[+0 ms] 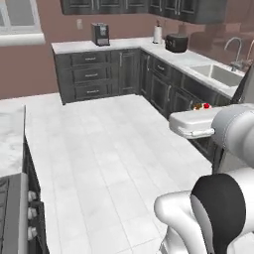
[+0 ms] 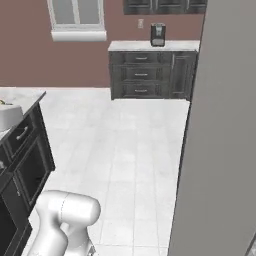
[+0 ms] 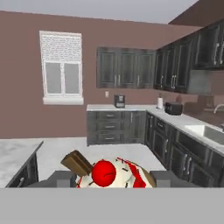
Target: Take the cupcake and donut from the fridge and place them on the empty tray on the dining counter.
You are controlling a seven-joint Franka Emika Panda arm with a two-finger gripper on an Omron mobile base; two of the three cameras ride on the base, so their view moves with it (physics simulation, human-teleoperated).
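Left base view: the white arm's hand reaches out in front of the dark cabinets under the sink (image 1: 221,74). A speck of red and white at the hand's far tip, on the sink side, is judged to be the cupcake (image 1: 202,106). The fingers themselves are hidden behind the hand body.

Right base view: a tall grey panel, judged to be the fridge (image 2: 220,150), stands just right of the open floor. A coffee machine (image 2: 158,34) sits on the far counter beyond the fridge edge.

Hand view: the cupcake (image 3: 111,174) sits directly between the two dark finger tips of the gripper (image 3: 111,179), white frosting and a red ball on top, with a brown stick leaning out on the side away from the sink. The jaws stand partly closed with a tip against each flank of the cupcake, so it is pinched and carried in the air, well clear of the fridge.

Handling assessment: the cupcake is judged light and soft. The frosting would smear or crush under pressure, and the topping could roll off if tilted. Hold is best kept low on the wrapper sides, upright, with gentle force.
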